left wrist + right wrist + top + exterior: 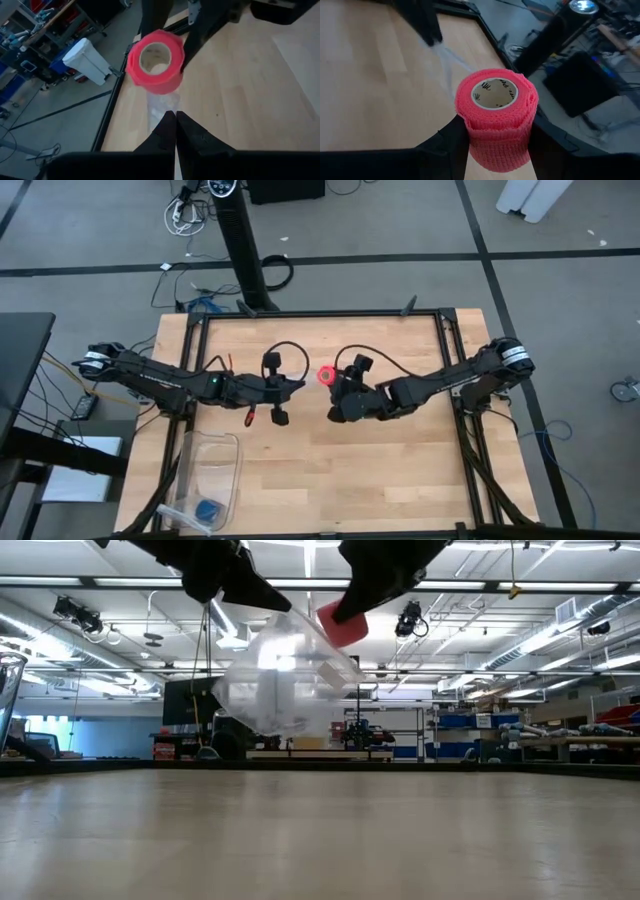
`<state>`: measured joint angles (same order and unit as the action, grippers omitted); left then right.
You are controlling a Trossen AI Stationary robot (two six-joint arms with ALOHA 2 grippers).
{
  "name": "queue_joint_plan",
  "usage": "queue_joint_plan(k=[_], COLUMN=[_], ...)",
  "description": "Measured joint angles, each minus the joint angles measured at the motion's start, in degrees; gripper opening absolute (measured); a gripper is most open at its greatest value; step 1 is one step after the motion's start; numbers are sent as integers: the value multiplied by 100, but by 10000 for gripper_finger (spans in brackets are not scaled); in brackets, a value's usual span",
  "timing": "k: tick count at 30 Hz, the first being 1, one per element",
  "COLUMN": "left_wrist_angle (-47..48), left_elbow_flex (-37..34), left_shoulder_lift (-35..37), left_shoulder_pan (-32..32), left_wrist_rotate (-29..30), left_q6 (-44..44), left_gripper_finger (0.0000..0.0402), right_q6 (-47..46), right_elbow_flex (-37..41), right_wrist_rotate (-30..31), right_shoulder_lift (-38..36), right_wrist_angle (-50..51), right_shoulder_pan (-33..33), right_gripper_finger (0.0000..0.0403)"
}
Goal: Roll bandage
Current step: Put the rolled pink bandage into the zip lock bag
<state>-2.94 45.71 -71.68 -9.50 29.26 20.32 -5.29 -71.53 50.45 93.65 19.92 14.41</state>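
Holding the bandage (496, 120) as a compact pink-red roll, the right gripper (327, 376) sits above the table (400, 470) centre, fingers partly open w/ one pad on each side of the roll. Roll is off the surface, cardboard core visible at its end. Left gripper (176, 131) faces it from just beside, fingers fully closed, tips pinching a thin clear plastic film (161, 104) that hangs below the roll. Low view: film (280, 675) bunches in mid-air between both grippers. Clear plastic bin (205, 470) w/ small blue object (208, 509) rests near the table's front-left corner.
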Motion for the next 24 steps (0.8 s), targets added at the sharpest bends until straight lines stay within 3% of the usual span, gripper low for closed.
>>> queue_joint_plan(k=[4,14,21,24], left_wrist_angle=[-157,-557,-629,-613], left_elbow_flex=[0,0,0,0], left_shoulder_lift=[0,0,0,0], left_shoulder_pan=[2,11,11,11], left_wrist_rotate=[2,87,-149,-149], left_q6=[-2,-210,-249,-247], left_gripper_finger=[5,5,5,5], right_q6=[102,747,837,240], right_elbow_flex=[91,456,457,457], right_wrist_rotate=[-461,-739,-1653,-2108], right_shoulder_lift=[-2,-2,-2,-2], right_wrist_angle=[-295,-908,-1587,-1558], right_shoulder_pan=[-97,-89,-208,-326], right_gripper_finger=[169,168,168,168])
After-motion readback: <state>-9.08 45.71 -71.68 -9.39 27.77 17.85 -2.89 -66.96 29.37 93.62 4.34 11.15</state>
